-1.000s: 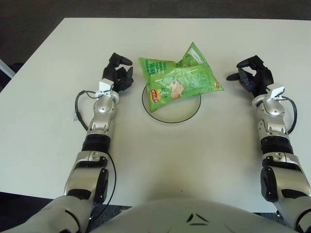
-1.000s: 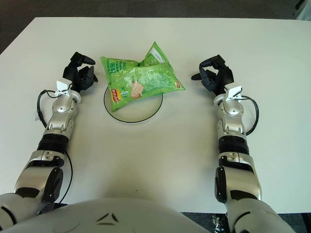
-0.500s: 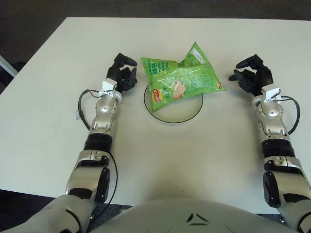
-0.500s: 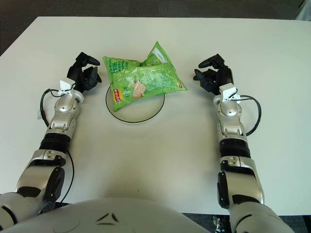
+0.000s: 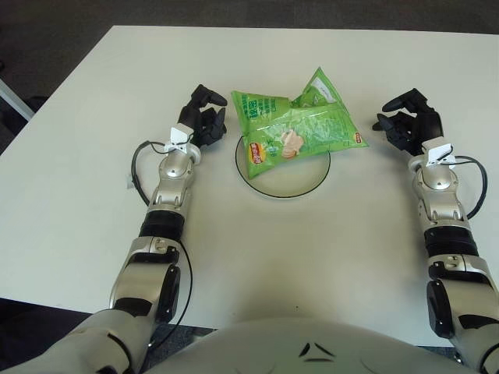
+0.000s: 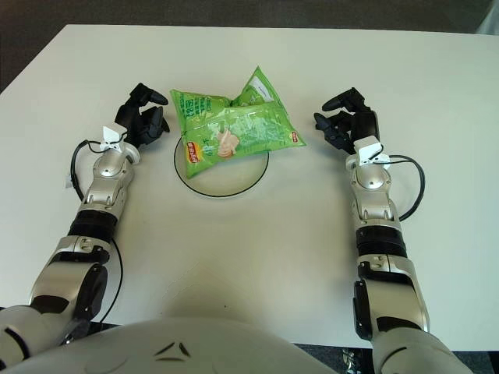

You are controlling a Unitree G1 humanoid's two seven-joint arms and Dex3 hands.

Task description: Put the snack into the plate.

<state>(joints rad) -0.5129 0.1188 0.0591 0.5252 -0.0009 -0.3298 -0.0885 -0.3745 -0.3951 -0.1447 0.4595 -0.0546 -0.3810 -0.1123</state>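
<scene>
Left eye view, green snack bag (image 5: 295, 134) over plate (image 5: 292, 189), writing unreadable, both hands empty, loosely curled

A broad, smooth, off-white rectangular table (image 5: 257, 249) fills most of both views, its far edge running straight across the top and its left edge slanting down toward the near left corner. Beyond the far edge and past the left edge lies dark grey floor (image 5: 47, 31). At the left border a pale, narrow strip (image 5: 14, 100) crosses that floor; what it is cannot be told.
</scene>
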